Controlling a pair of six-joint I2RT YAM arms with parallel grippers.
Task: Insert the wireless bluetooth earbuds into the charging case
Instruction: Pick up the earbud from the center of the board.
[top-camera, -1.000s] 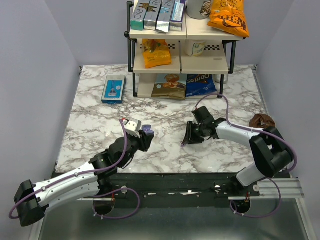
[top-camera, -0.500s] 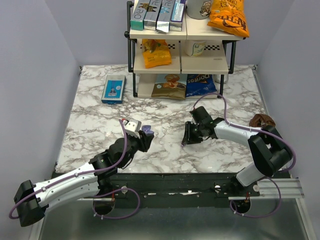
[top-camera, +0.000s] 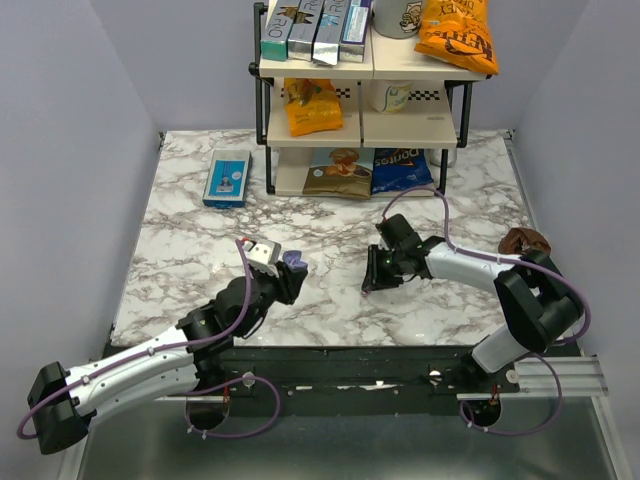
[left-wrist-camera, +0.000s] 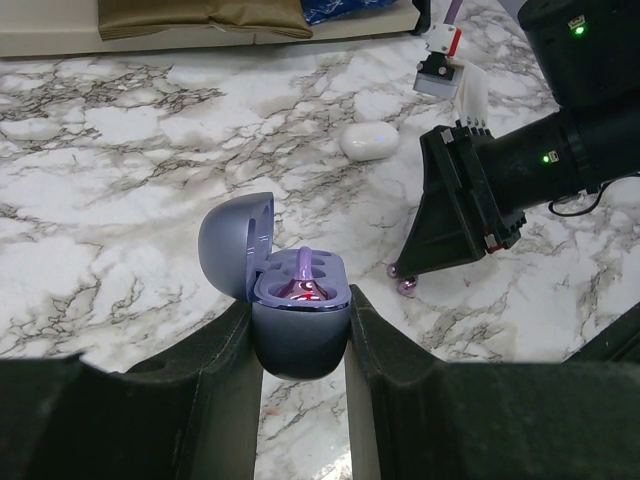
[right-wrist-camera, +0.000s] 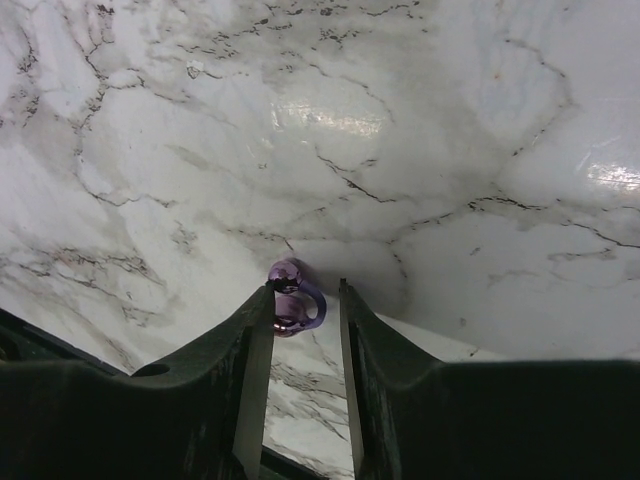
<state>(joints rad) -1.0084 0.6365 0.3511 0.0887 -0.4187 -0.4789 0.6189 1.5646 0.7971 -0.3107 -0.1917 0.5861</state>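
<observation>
My left gripper (left-wrist-camera: 300, 312) is shut on the charging case (left-wrist-camera: 300, 340), a bluish-grey purple shell held upright well above the table with its lid (left-wrist-camera: 235, 238) swung open to the left. A glossy purple piece (left-wrist-camera: 303, 278) lies in its wells. In the top view the case (top-camera: 293, 262) is left of centre. A purple earbud (right-wrist-camera: 297, 298) lies on the marble between the fingers of my right gripper (right-wrist-camera: 305, 290). The left finger touches it and a gap shows on the right, so the jaws are open around it. The left wrist view shows that earbud (left-wrist-camera: 407, 285) under the right gripper's tips.
A small white oval object (left-wrist-camera: 368, 141) lies on the marble beyond the right gripper. A shelf rack (top-camera: 360, 120) with snack bags stands at the back, a blue box (top-camera: 227, 177) at back left, a brown item (top-camera: 524, 240) near the right edge.
The right gripper has shifted slightly left and its jaws have narrowed a little round the earbud. The left arm and the case have hardly moved.
</observation>
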